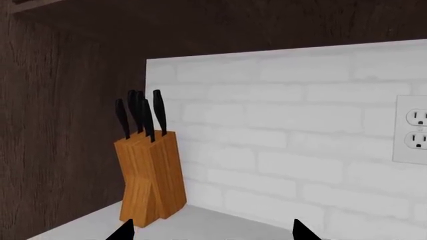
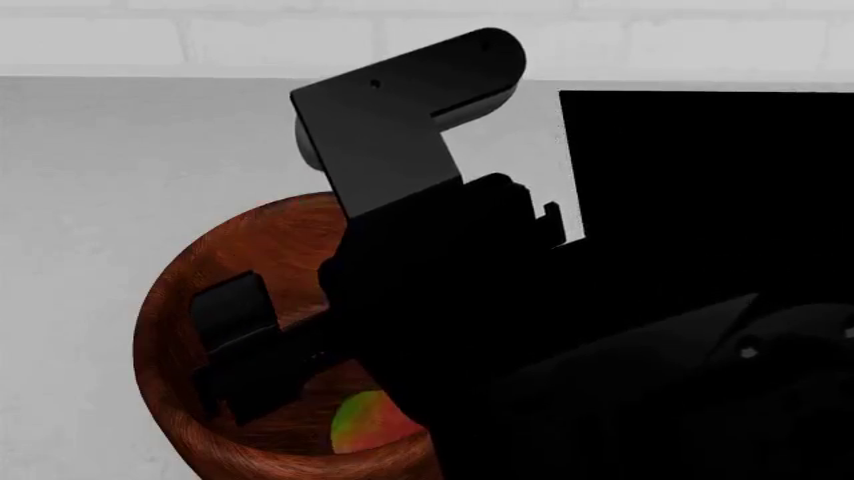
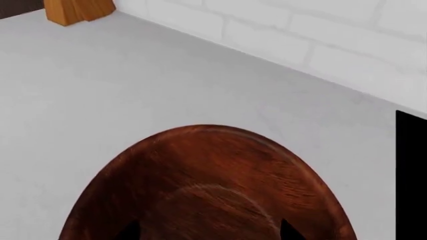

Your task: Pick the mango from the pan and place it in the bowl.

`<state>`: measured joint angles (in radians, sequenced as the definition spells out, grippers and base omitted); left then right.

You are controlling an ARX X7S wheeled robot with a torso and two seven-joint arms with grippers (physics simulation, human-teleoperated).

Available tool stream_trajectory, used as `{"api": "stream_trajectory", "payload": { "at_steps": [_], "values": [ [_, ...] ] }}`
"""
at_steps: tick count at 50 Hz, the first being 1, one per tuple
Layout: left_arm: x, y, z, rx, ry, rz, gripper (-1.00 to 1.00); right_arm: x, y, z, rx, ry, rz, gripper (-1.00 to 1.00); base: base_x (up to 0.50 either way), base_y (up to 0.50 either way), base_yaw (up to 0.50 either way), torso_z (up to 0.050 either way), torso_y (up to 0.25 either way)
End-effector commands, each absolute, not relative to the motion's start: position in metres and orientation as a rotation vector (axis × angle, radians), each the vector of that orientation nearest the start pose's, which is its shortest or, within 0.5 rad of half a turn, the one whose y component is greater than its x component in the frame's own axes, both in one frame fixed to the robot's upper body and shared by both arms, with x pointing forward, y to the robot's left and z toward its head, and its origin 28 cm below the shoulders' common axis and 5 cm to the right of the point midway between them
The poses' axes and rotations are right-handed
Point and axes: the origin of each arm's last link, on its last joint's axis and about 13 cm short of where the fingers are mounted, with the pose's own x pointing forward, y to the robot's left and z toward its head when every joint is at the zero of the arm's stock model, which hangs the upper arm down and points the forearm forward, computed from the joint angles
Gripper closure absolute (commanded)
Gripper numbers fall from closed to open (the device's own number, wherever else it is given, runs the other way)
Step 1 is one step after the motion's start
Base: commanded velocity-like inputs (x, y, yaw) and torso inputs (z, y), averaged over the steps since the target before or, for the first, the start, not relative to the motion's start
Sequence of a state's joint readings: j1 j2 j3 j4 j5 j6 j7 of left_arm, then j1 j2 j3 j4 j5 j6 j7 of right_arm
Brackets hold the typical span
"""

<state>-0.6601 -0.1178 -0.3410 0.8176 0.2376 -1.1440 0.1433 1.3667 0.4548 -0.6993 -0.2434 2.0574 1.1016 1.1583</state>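
Observation:
The reddish-brown wooden bowl point(image 2: 187, 300) stands on the grey counter, and the green and red-orange mango point(image 2: 363, 425) lies loose inside it near the front wall. My right gripper point(image 2: 247, 350) hangs over the bowl's inside, open and empty, its fingers apart to the mango's left. In the right wrist view the bowl point(image 3: 207, 170) fills the lower part, with the gripper point(image 3: 208, 234) open above it and the mango hidden. My left gripper point(image 1: 213, 232) is open and empty, facing the wall. The pan is out of view.
A wooden knife block point(image 1: 150, 175) with several black-handled knives stands in the counter's corner by a dark cabinet side. A white brick backsplash point(image 1: 287, 150) carries a wall outlet point(image 1: 413, 130). A flat black surface point(image 2: 707, 180) lies right of the bowl.

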Motion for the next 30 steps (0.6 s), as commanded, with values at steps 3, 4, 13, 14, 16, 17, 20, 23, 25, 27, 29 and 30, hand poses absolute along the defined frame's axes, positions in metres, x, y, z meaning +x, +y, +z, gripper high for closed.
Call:
{"api": "stream_trajectory", "payload": {
  "at_steps": [3, 4, 13, 14, 16, 17, 20, 23, 25, 27, 29, 30],
  "values": [
    [0.218, 0.296, 0.238, 0.002, -0.313, 0.454, -1.0, 0.231, -0.046, 0.315, -0.138, 0.341, 0.541, -1.0, 0.0, 0.0, 0.0, 0.0, 0.0],
    [0.218, 0.296, 0.238, 0.002, -0.314, 0.454, -1.0, 0.23, -0.046, 0.316, -0.139, 0.334, 0.54, -1.0, 0.0, 0.0, 0.0, 0.0, 0.0],
    [0.216, 0.294, 0.24, 0.003, -0.318, 0.447, -1.0, 0.223, -0.051, 0.332, -0.124, 0.263, 0.525, -1.0, 0.0, 0.0, 0.0, 0.0, 0.0],
    [0.216, 0.294, 0.239, 0.002, -0.318, 0.447, -1.0, 0.222, -0.052, 0.334, -0.121, 0.256, 0.523, -1.0, 0.0, 0.0, 0.0, 0.0, 0.0],
    [0.214, 0.295, 0.242, 0.002, -0.324, 0.448, -1.0, 0.218, -0.054, 0.34, -0.118, 0.226, 0.517, -1.0, 0.0, 0.0, 0.0, 0.0, 0.0],
    [0.214, 0.295, 0.243, 0.002, -0.326, 0.448, -1.0, 0.216, -0.055, 0.344, -0.116, 0.211, 0.515, -1.0, 0.0, 0.0, 0.0, 0.0, 0.0],
    [0.212, 0.295, 0.243, 0.0, -0.328, 0.448, -1.0, 0.208, -0.057, 0.354, -0.111, 0.165, 0.508, -1.0, 0.0, 0.0, 0.0, 0.0, 0.0],
    [0.21, 0.295, 0.244, 0.0, -0.333, 0.448, -1.0, 0.2, -0.061, 0.363, -0.106, 0.12, 0.493, -1.0, 0.0, 0.0, 0.0, 0.0, 0.0],
    [0.207, 0.294, 0.246, -0.002, -0.338, 0.449, -1.0, 0.193, -0.064, 0.366, -0.108, 0.089, 0.474, -1.0, 0.0, 0.0, 0.0, 0.0, 0.0],
    [0.206, 0.294, 0.248, -0.001, -0.342, 0.446, -1.0, 0.188, -0.066, 0.368, -0.107, 0.067, 0.469, -1.0, 0.0, 0.0, 0.0, 0.0, 0.0],
    [0.205, 0.293, 0.249, 0.001, -0.344, 0.445, -1.0, 0.183, -0.068, 0.371, -0.103, 0.042, 0.463, -1.0, 0.0, 0.0, 0.0, 0.0, 0.0],
    [0.204, 0.293, 0.25, 0.003, -0.347, 0.444, -1.0, 0.18, -0.07, 0.373, -0.1, 0.029, 0.459, -1.0, 0.0, 0.0, 0.0, 0.0, 0.0]
  ]
}}
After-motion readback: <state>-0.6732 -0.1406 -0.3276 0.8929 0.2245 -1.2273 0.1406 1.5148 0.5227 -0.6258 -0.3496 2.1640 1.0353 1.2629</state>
